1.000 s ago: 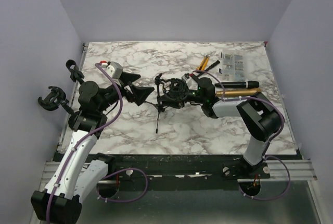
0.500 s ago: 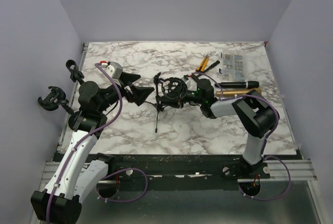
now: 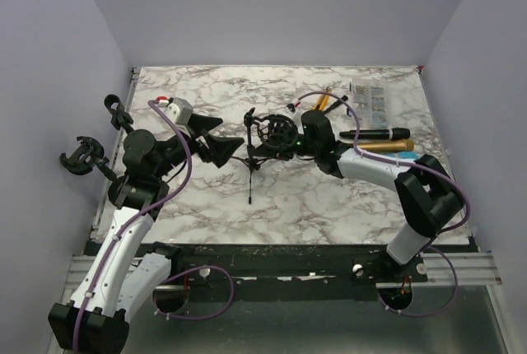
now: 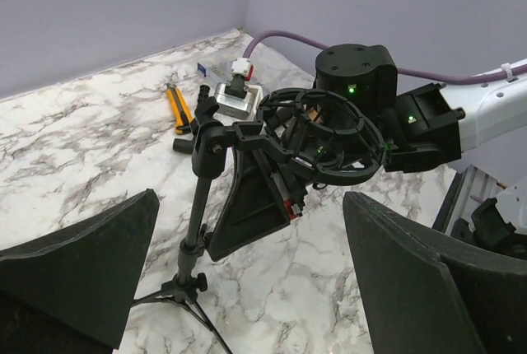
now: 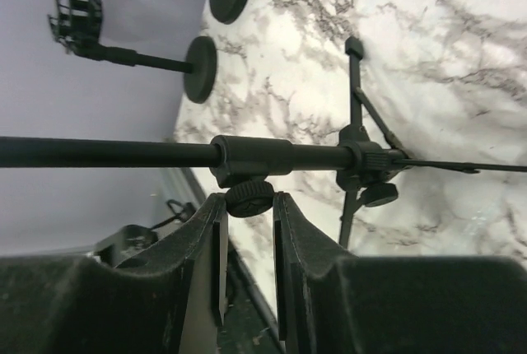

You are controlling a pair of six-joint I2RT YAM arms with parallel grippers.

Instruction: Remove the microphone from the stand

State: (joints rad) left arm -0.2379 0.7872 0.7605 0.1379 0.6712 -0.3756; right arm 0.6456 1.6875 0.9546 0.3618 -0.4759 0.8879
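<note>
The black tripod stand (image 3: 249, 169) is upright mid-table with a round shock mount (image 3: 280, 130) on top. My right gripper (image 3: 268, 144) reaches it from the right. In the right wrist view its fingertips (image 5: 249, 197) pinch the knurled knob under the stand's pole (image 5: 107, 152). My left gripper (image 3: 230, 136) is wide open just left of the stand. In the left wrist view (image 4: 251, 197) the mount (image 4: 321, 136) is ahead; something brownish shows inside it, and I cannot tell what. A black microphone (image 3: 375, 134) and a gold microphone (image 3: 380, 146) lie on the table to the right.
A yellow-and-black tool (image 3: 321, 100) and a printed card (image 3: 368, 100) lie at the back right. Two spare black clip holders on round bases (image 3: 81, 156) stand at the table's left edge.
My right arm has turned its wrist, and its fingers have come round the stand's knob. The shock mount has shifted slightly. The left arm has not moved.
</note>
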